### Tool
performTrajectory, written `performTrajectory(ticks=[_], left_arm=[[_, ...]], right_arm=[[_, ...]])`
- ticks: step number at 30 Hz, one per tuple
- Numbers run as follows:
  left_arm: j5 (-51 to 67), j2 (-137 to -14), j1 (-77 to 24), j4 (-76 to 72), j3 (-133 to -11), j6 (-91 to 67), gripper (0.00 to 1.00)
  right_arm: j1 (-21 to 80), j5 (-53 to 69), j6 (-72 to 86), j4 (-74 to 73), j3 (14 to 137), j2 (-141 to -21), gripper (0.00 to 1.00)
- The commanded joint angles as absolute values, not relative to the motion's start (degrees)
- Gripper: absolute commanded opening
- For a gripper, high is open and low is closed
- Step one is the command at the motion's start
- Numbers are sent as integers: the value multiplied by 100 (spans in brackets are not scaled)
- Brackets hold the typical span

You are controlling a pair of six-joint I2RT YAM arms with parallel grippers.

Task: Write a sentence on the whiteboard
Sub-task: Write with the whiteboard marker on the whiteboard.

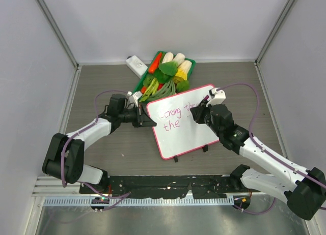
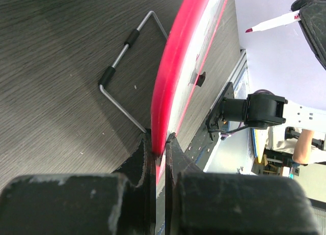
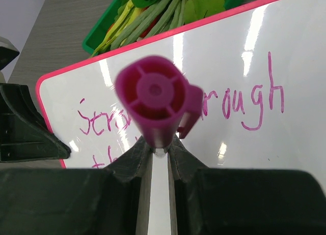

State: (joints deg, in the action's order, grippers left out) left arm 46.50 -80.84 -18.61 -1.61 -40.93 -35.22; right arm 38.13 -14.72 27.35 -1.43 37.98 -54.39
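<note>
The whiteboard (image 1: pixel 189 137) stands tilted on a wire stand (image 2: pixel 121 72) in the middle of the table. My left gripper (image 1: pixel 146 120) is shut on its pink-red left rim (image 2: pixel 172 92). My right gripper (image 1: pixel 197 113) is shut on a magenta marker (image 3: pixel 155 100) and holds it in front of the board's face. The marker's tip (image 2: pixel 269 24) shows in the left wrist view, pointing at the board side. The sentence (image 1: pixel 172 124) reads "Strong through" with "the" below it; part of it shows in the right wrist view (image 3: pixel 254 105), partly hidden by the marker.
A green basket (image 1: pixel 189 60) of toy vegetables sits just behind the board, also in the right wrist view (image 3: pixel 99 40). A small white block (image 1: pixel 136 65) lies left of it. Grey walls close in the table on three sides.
</note>
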Motion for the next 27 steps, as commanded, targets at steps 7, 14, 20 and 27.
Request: performTrajectory(ticks=[7,14,20,27], left_arm=[[3735,-8103,-1802,167,-4157,-2997,0],[3744,-8139,-1802,167,-4175,-2997,0],[3735,-8130,-1810,176,-4175,-2997,0],[3735,-8130,-1802,167,-4166,-2997,0]], right_arm=[[3806,-1801,2637,184,3902,-5800,2],[3806,-2013,2716,360,3762,-5915,1],[3797,-1951,2760,457,3665,-6038,1],[3806,-1934,2725,475,3586,-6091,1]])
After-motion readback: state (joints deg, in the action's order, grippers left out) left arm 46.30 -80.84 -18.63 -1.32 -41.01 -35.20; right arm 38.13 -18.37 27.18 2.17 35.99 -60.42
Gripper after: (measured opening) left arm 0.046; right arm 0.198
